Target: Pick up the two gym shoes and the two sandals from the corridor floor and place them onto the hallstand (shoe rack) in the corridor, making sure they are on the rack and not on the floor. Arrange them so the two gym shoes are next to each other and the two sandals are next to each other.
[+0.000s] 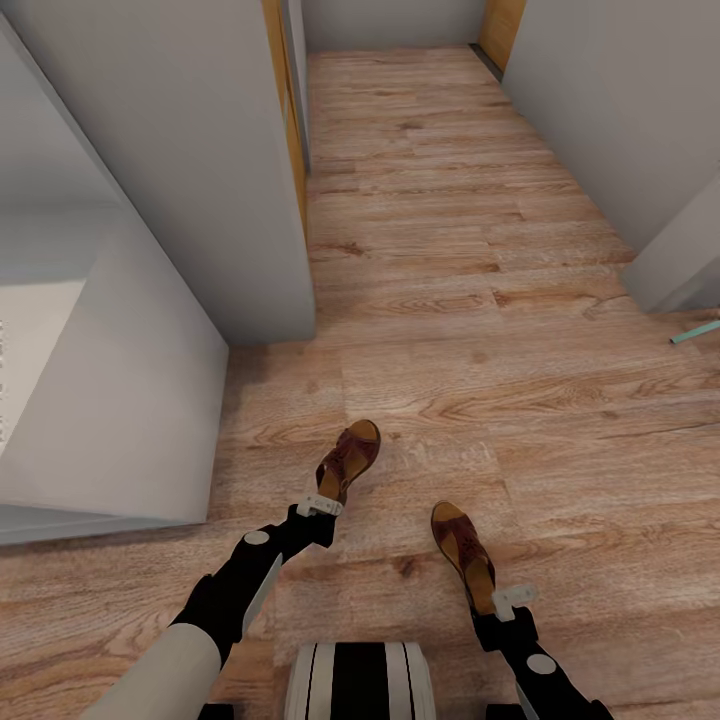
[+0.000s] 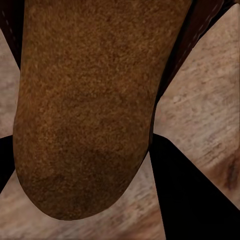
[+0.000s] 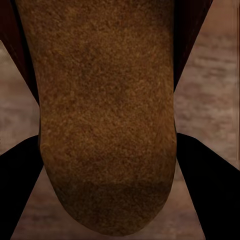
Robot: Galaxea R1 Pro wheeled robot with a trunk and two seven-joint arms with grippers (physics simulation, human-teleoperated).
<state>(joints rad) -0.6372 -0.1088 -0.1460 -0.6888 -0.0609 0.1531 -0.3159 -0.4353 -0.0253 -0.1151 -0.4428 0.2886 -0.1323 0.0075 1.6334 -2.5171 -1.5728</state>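
The left gripper (image 1: 322,505) was closed on the heel end of the left sandal (image 1: 349,459), and the right gripper (image 1: 511,600) was closed on the heel end of the right sandal (image 1: 463,552). Both sandals were held above the corridor floor (image 1: 450,300), toes pointing away from the robot, well apart from each other (the left one sat farther from the robot and tilted to the right; the right one tilted to the left).

The head view showed the wood-grain plank floor running to the far end of the corridor between pale grey walls. A grey wall block (image 1: 190,160) stood at the left, with a lower pale grey unit (image 1: 120,400) near the robot on the left; whether that unit was the hallstand could not be told. A thin teal object (image 1: 695,332) lay on the floor at the right edge.

The left wrist view gave what the head view did not: the rough tan insole of the left sandal (image 2: 85,110) at close range, its rounded heel between the dark fingers (image 2: 195,200), with floor planks (image 2: 210,115) behind. The right wrist view likewise showed the right sandal (image 3: 107,115) insole between dark fingers (image 3: 215,190), over blurred floor (image 3: 215,90).
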